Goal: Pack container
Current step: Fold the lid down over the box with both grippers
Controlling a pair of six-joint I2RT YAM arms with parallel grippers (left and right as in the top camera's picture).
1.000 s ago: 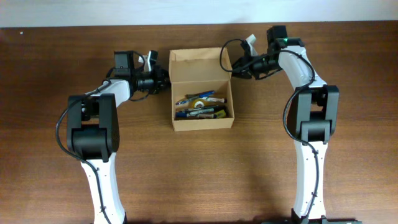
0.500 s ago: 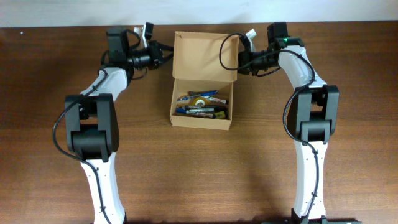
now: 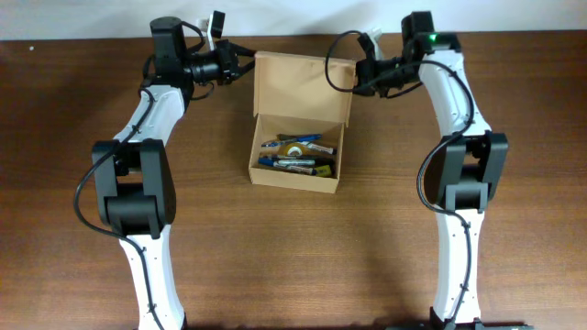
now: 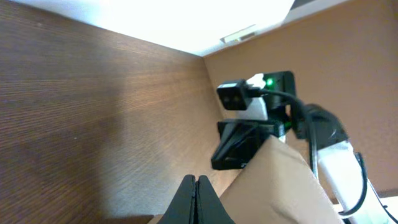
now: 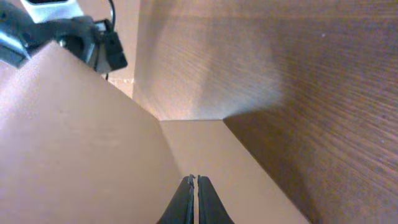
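Note:
The container (image 3: 293,180) is a tan cardboard box on the wooden table, open, with pens, markers and a tape roll (image 3: 295,154) inside. Its hinged lid (image 3: 303,87) stands up at the far side. My left gripper (image 3: 246,69) is shut at the lid's far left corner; in the left wrist view its fingers (image 4: 196,178) are pressed together beside the lid (image 4: 280,180). My right gripper (image 3: 359,75) is shut at the lid's far right corner; in the right wrist view its fingers (image 5: 194,178) close at a fold of the lid (image 5: 81,143).
A white wall edge runs along the table's far side (image 3: 293,18), close behind both grippers. The right arm's wrist (image 4: 249,118) shows across the lid in the left wrist view. Bare wooden table (image 3: 293,257) lies in front of the box.
Both grippers have moved upward and the lid has swung up with them. The box has shifted slightly and now sits at a slight angle.

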